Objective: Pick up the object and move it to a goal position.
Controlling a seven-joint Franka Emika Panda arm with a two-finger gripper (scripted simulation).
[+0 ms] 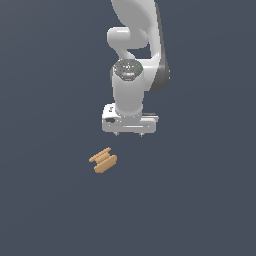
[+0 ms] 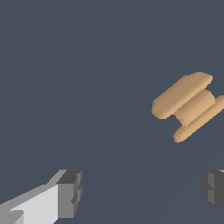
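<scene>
Approach phase, by the look of it: in the exterior view the object point(image 1: 103, 160) lies on the dark floor point(image 1: 45, 200), below and toward the exterior view's left of the gripper point(image 1: 129, 134), near it but clearly apart, nothing lifted yet. No goal marker shows anywhere, so where it must end up I cannot say. Over to the wrist view: the object point(image 2: 189, 105) sits off to one side, tilted, not between the fingers point(image 2: 70, 192). The jaws stand wide apart and empty, touching nothing. Everything is left to do: line up, descend, grasp, carry.
</scene>
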